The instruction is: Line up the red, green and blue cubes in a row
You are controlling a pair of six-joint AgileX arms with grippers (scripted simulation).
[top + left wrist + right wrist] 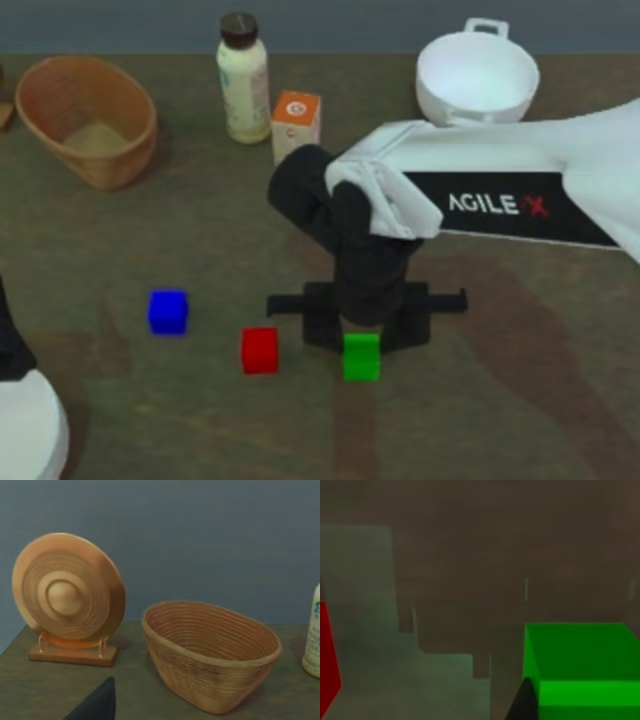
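Note:
The blue cube [167, 311] lies on the table left of centre. The red cube [259, 350] sits to its right and a little nearer the front, and shows at the edge of the right wrist view [327, 660]. The green cube [361, 357] rests further right, about level with the red one, and fills a corner of the right wrist view [580, 665]. My right gripper [362, 335] points down directly over the green cube's back edge, hiding part of it. My left arm [25, 420] is parked at the front left corner.
Along the back stand a woven basket [88, 120], a cream bottle [243, 80], a white box with an orange top [296, 122] and a white handled pot [476, 78]. The left wrist view shows a wooden disc on a stand [67, 592] beside the basket [210, 652].

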